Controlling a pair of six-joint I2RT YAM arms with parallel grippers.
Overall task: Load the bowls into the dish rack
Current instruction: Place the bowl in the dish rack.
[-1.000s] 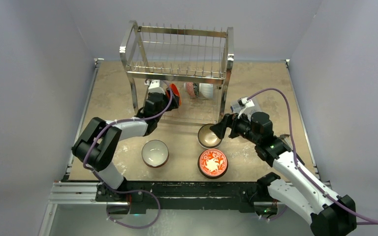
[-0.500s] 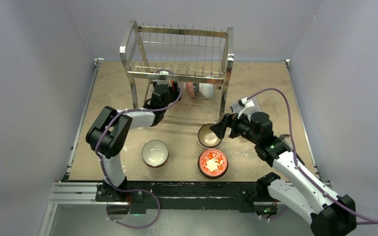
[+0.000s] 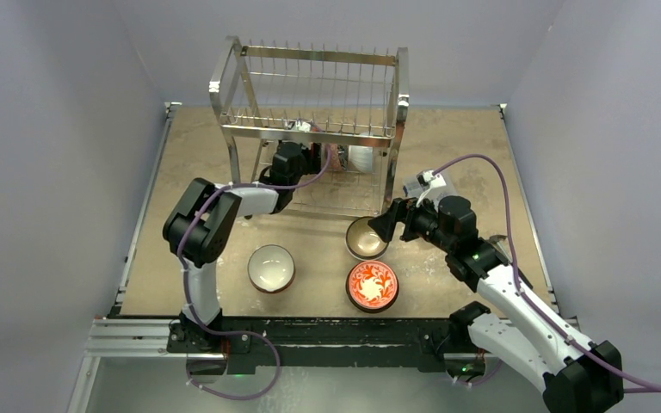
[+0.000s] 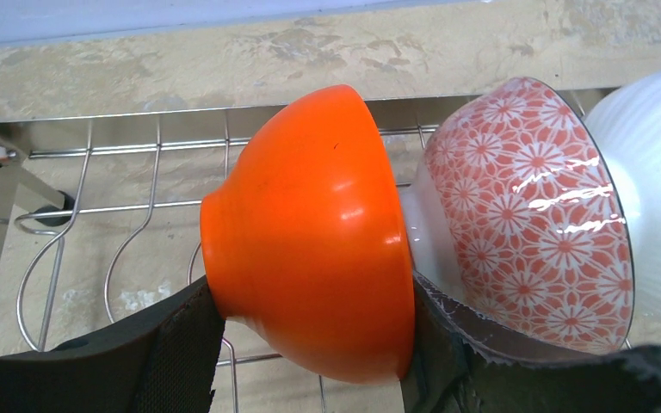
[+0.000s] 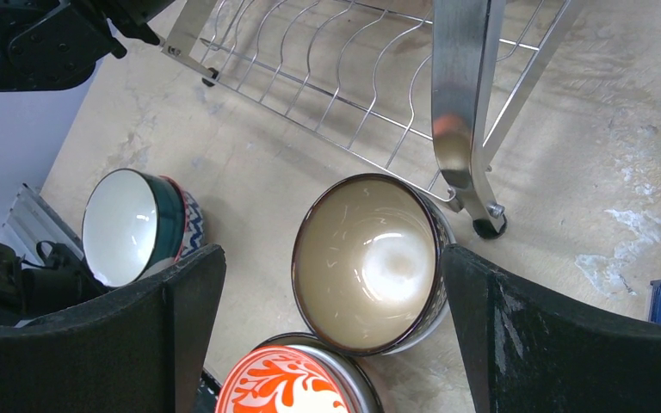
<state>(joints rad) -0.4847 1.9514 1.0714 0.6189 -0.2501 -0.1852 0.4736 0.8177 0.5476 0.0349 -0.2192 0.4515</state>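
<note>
Holding orange bowl (image 4: 310,232), left pincer (image 4: 314,348) advanced into rack (image 3: 310,135).

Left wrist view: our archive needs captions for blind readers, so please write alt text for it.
The left gripper grips a glossy orange bowl turned on its side, over the dish rack and its wire shelf. Beside it in the rack a red-and-white floral bowl stands on edge, with a ribbed white bowl beyond it at the frame's edge.

Lab cell (plain grey walls (image 3: 52,129))
</note>
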